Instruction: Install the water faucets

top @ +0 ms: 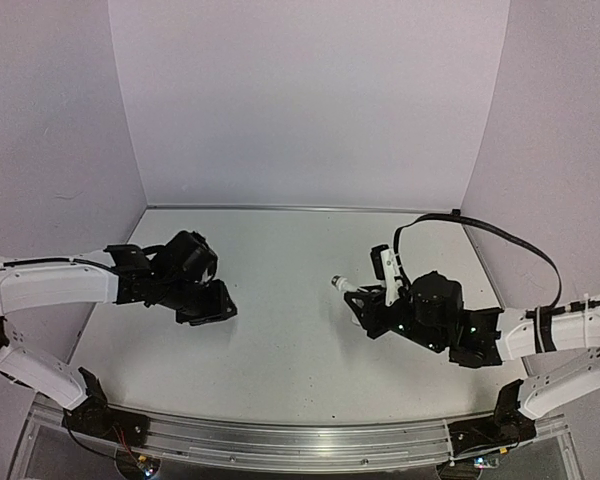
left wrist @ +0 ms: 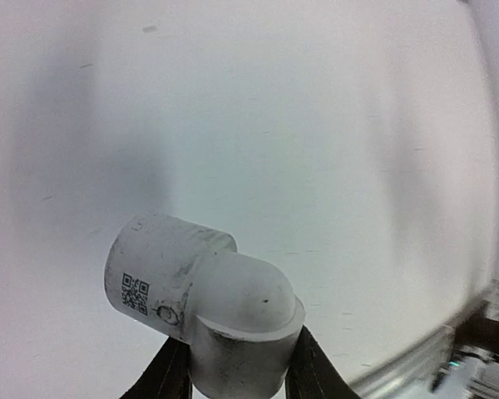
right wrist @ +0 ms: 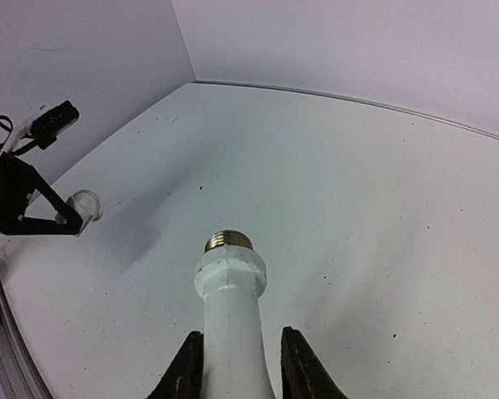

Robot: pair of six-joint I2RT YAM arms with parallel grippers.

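Note:
My left gripper is shut on the white elbow pipe fitting, which it holds above the table with one open end pointing left. In the top view the left gripper is at the centre left and hides the fitting. My right gripper is shut on the white tap, whose brass threaded end points away from me. In the top view the right gripper holds the tap with its threaded tip pointing left toward the left arm. The elbow fitting also shows in the right wrist view. The knob's blue centre is hidden.
A black cable loops over the right arm. An aluminium rail runs along the near table edge. Pale walls enclose the white table at the back and on both sides.

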